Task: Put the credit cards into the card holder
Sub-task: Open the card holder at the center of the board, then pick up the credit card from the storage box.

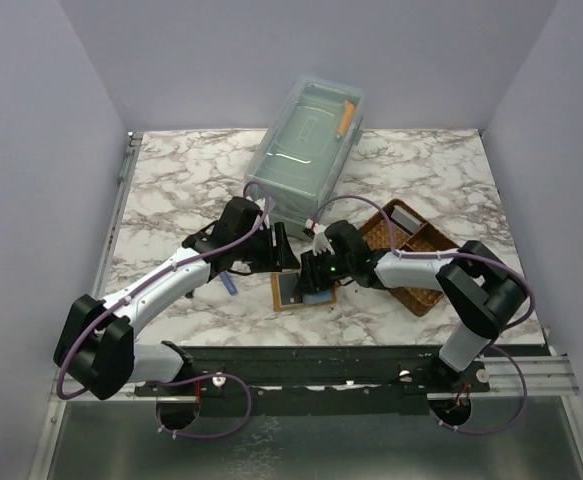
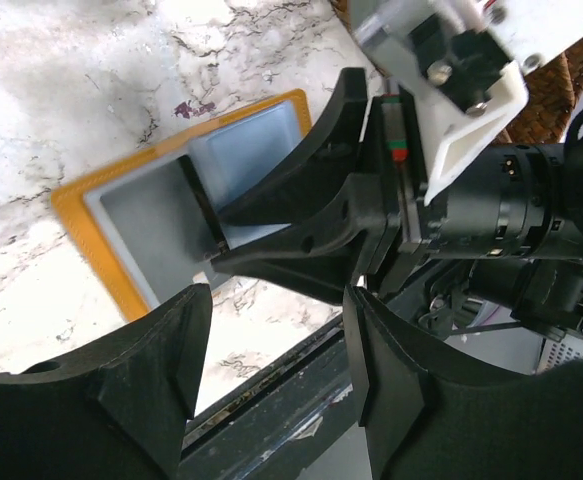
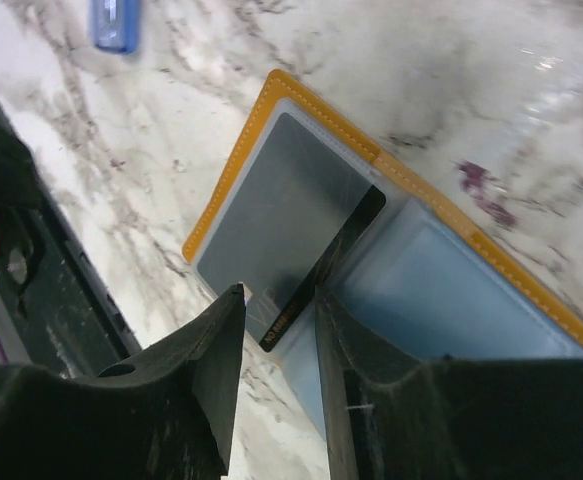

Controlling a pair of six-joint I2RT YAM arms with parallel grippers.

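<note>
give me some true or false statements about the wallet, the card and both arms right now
The card holder lies open on the marble table. True.
A dark card lies in the card holder below the fingers of the right end effector. True.
The left end effector grips a card. False: its fingers are apart, with nothing between them.
The woven tray sits on the card holder's left. False: it sits on its right.

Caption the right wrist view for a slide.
Dark card below the jaws of the right gripper, flat in the open card holder.
</note>
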